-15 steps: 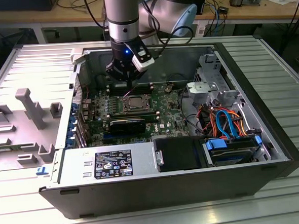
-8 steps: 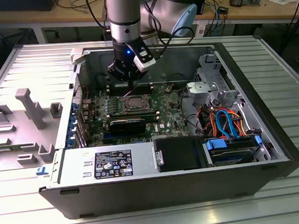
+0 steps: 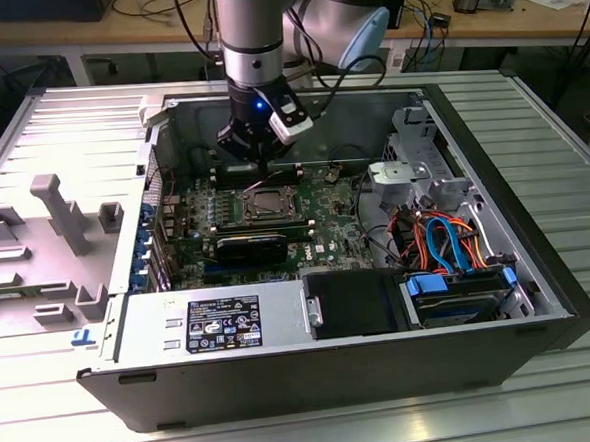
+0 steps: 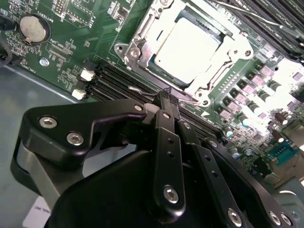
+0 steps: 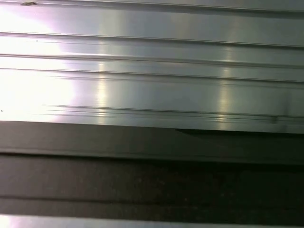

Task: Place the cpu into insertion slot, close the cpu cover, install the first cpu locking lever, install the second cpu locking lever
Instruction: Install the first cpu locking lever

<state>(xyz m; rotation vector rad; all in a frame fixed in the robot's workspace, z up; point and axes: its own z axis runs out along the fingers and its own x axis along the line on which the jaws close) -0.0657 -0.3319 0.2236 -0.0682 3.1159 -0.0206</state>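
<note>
We see the arm (image 3: 253, 33) upright at the exterior view's upper middle, pincer (image 3: 263, 169) pressed together beside the cpu cover (image 4: 140, 35), closed over the cpu (image 4: 190, 45); case wall (image 3: 368, 106) close behind.

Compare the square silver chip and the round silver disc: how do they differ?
The cpu is square; the coin battery is round. The cpu looks much larger than the battery. The cpu cover frames the cpu; the battery sits in a dark ring. Both are flat, silvery, on the green board.
</note>
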